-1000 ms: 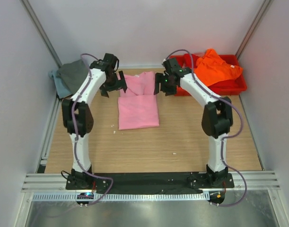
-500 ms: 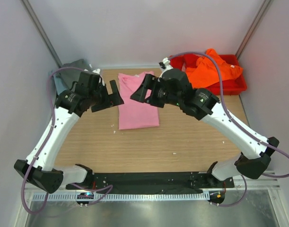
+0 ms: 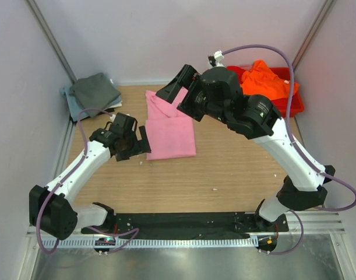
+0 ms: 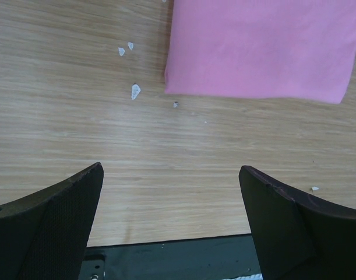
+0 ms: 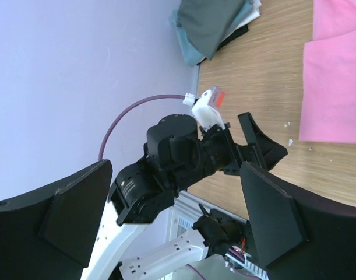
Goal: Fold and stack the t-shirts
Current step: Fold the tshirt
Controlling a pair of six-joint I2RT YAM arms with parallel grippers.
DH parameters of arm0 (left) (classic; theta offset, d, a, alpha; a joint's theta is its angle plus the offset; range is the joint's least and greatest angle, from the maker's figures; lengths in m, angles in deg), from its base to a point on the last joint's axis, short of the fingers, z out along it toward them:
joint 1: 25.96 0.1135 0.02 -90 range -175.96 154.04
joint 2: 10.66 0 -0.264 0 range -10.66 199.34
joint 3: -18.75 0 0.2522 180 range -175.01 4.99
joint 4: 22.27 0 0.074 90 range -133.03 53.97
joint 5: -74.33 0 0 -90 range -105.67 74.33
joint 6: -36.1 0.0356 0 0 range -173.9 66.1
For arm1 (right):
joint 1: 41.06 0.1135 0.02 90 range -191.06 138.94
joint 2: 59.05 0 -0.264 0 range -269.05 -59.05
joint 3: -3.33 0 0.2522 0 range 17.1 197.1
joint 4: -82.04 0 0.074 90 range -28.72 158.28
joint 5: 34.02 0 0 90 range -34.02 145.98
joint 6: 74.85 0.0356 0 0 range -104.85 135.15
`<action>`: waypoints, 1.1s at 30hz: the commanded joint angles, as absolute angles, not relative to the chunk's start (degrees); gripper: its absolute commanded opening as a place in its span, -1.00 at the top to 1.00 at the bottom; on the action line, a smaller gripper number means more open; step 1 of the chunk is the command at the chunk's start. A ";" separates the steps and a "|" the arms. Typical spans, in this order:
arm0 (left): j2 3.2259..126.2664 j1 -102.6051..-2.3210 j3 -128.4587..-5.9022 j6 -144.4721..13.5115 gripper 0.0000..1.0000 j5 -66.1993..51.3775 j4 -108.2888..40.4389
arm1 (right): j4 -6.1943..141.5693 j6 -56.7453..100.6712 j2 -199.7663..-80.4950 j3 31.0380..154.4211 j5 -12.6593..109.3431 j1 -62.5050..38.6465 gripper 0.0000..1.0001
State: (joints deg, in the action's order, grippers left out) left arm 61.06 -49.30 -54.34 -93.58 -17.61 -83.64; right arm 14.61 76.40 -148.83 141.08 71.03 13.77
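The light pink t-shirt (image 3: pixel 171 127) lies folded on the table's middle, and its near edge shows in the left wrist view (image 4: pixel 259 46). The bright orange t-shirt (image 3: pixel 264 80) lies crumpled in the red tray (image 3: pixel 294 105). The dark grey t-shirt (image 3: pixel 96 88) lies folded on the pale blue-grey one (image 3: pixel 69 96) at the back left. My left gripper (image 3: pixel 143 143) is open and empty, low by the pink shirt's near left corner (image 4: pixel 172 216). My right gripper (image 3: pixel 176 95) is open and empty, raised above the pink shirt's far part (image 5: pixel 172 216).
Small white scraps (image 4: pixel 135 90) lie on the wood left of the pink shirt. The right wrist view looks down on the left arm (image 5: pixel 183 157). Grey walls close in the table on three sides. A black base strip (image 3: pixel 183 220) runs along the near edge.
My left arm has swung nearer, to the pink shirt's near left corner. My right arm has lifted higher and back over the shirt. Both grippers stay open; the shirts have not moved.
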 commanded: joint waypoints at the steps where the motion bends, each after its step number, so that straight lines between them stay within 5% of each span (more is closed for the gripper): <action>1: 58.77 -49.25 -53.37 -93.98 -0.99 -19.63 -79.62 | 12.64 77.55 -150.10 142.78 68.65 10.11 -0.96; 21: 53.68 -49.17 -51.61 -93.72 -0.99 -19.63 -82.70 | 23.97 96.45 -156.78 141.37 44.74 -2.90 -0.97; 28: 53.59 -49.17 -51.96 -93.54 -1.00 -21.64 -82.61 | 55.13 78.26 -154.07 115.00 37.54 -8.08 -0.99; 33: 55.43 -48.99 -50.04 -93.01 -0.99 -22.97 -80.51 | 56.26 69.05 -148.71 96.66 36.20 -9.94 -0.99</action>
